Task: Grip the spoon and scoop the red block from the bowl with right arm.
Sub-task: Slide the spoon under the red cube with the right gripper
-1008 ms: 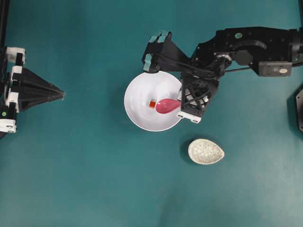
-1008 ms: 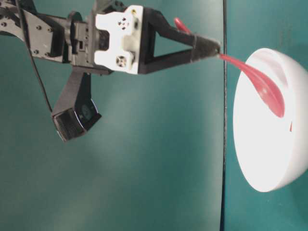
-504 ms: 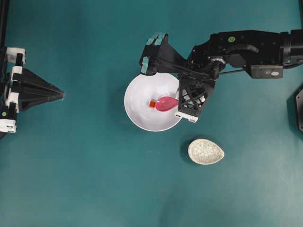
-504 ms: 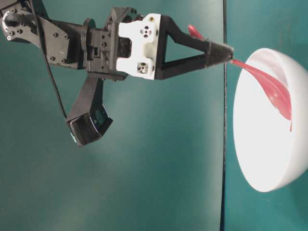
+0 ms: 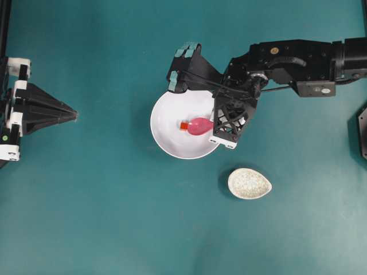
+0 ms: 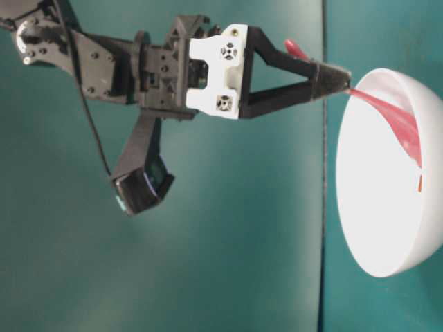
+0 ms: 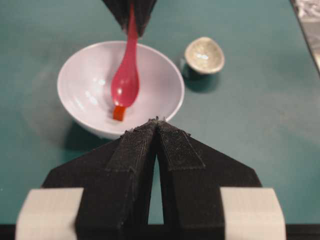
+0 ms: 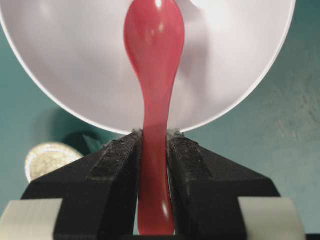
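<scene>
Two black pointed fingers of the right gripper (image 8: 154, 145) are clamping the short straight handle of the glossy pink-magenta plastic soup spoon (image 5: 199, 125), pinching it partway along with the handle's end sticking out behind the jaws. That spoon is looking stiff, light and slick, so a hold on the flat handle close to the scoop is probably giving the steadiest control, though the gloss could be letting it twist between the pads. Its oval scoop is reaching down into the large round plain white bowl (image 5: 166, 143), tip just beside or touching the tiny red-orange cube (image 7: 119, 113) lying near the bowl's bottom; nothing else is sitting in the bowl. The cube is looking light enough to skid ahead of the scoop rather than ride up into it, so the block is not yet scooped. Beside the bowl, a small egg-shaped speckled grey-white dish (image 5: 249, 183) is standing apart, holding nothing visible. Well away, the left gripper (image 7: 157, 123) is idling with its jaws pressed together on nothing.
</scene>
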Controlling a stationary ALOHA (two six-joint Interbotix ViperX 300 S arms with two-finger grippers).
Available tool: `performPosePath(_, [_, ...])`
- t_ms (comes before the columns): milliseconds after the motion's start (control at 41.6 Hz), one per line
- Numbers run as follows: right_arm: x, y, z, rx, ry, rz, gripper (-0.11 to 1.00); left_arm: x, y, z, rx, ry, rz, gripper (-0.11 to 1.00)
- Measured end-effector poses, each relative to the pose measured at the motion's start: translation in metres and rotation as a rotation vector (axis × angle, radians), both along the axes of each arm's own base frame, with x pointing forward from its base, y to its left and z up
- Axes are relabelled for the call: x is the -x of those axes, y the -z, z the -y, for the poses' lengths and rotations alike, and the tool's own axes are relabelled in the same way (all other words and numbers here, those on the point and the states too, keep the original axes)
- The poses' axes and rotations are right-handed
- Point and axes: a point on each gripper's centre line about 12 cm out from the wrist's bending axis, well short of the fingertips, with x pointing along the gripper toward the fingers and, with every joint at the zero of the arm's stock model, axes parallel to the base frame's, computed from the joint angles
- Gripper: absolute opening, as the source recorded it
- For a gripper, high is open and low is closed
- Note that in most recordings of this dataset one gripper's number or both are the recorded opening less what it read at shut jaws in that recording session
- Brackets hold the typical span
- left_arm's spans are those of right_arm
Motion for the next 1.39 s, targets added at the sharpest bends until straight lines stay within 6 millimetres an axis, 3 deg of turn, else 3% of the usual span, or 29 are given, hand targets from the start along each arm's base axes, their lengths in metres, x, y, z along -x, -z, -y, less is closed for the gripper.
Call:
performPosePath(384, [-0.01, 0.008, 0.002, 0.013, 0.015, 0.049, 0.23, 0.0, 0.0, 0.0, 0.0, 0.0, -0.002, 0.0])
performPosePath(1393, [-0.023, 0.004, 0.005, 0.031, 0.047, 0.158, 0.23, 0.0, 0.0, 0.0, 0.0, 0.0, -0.003, 0.0])
